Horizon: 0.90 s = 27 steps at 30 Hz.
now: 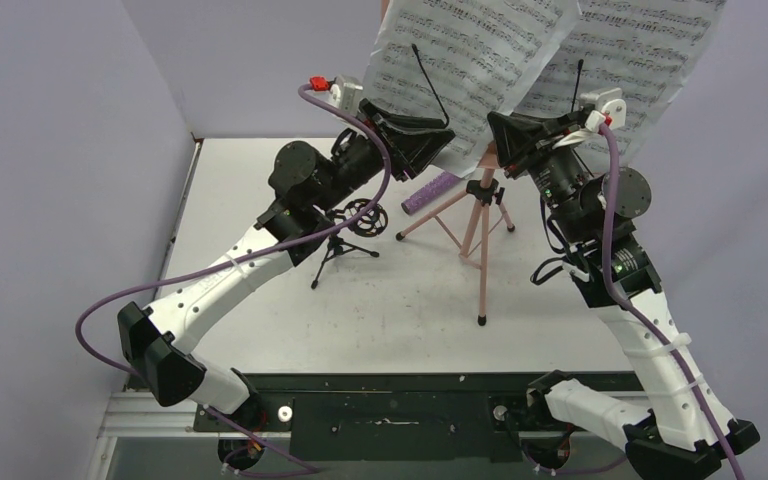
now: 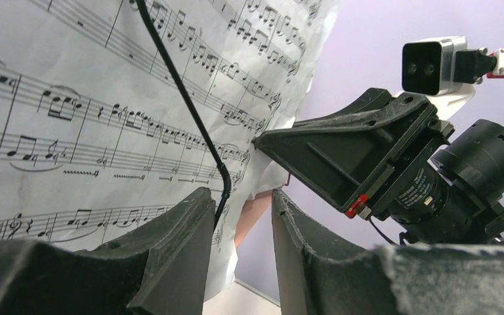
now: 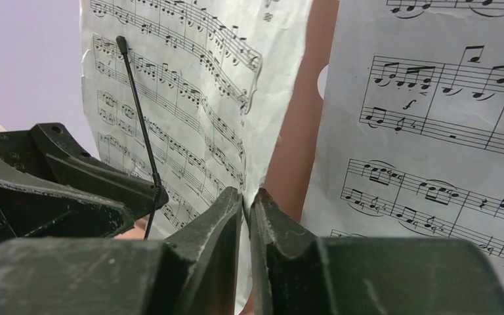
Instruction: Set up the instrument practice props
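Observation:
The pink music stand (image 1: 480, 225) stands on its tripod legs mid-table, with two white sheet-music pages (image 1: 465, 55) on its desk, each under a black wire holder. My right gripper (image 1: 495, 128) is shut on the lower inner edge of the left page (image 3: 190, 85), with paper showing between its fingers; the pink desk (image 3: 302, 131) is behind it. My left gripper (image 1: 446, 140) is open at the same page's lower corner (image 2: 105, 118), with the paper beside its left finger. The purple microphone (image 1: 432, 193) lies on the table behind the stand. The black mic stand (image 1: 345, 240) stands to the left.
The two grippers face each other closely under the pages; the right gripper shows in the left wrist view (image 2: 348, 151). The second page (image 3: 433, 131) hangs to the right. Pale purple walls close in the table (image 1: 390, 310) at the left and back.

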{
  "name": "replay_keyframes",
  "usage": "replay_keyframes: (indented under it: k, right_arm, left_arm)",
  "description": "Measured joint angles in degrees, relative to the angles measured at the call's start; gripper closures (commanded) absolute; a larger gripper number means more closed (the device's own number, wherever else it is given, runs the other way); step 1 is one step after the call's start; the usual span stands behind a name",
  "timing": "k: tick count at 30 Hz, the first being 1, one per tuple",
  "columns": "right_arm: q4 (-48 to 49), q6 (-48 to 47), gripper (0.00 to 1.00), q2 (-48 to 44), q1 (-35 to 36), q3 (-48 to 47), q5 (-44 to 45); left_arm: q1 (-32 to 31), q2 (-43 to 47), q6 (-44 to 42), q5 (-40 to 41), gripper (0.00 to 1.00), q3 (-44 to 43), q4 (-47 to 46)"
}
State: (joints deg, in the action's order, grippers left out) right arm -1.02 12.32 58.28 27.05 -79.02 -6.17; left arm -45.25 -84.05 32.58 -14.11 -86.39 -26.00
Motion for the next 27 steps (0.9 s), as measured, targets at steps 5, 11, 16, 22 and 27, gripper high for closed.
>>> replay_keyframes:
  k: [5,11,16,22,27]
  right_arm:
    - [0.00,-0.94,0.95,0.09,0.00,-0.44,0.00]
    - [0.07,-1.90,0.95,1.42,0.00,-3.26,-0.57]
    - [0.50,-2.78,0.95,2.60,0.00,-5.05,-2.23]
    - [0.70,-2.89,0.95,4.48,0.00,-6.54,-4.46]
    - [0.66,-2.86,0.95,5.51,0.00,-7.04,-5.51]
  left_arm:
    - [0.11,0.11,0.02,0.00,0.64,0.83,0.07]
    - [0.24,0.22,0.17,0.02,0.64,1.01,0.04]
    - [0.26,0.26,0.35,0.00,0.65,1.01,0.02]
    - [0.26,0.26,1.40,0.04,0.67,0.98,0.02]
    - [0.33,-0.13,1.77,0.42,0.72,0.20,0.09]
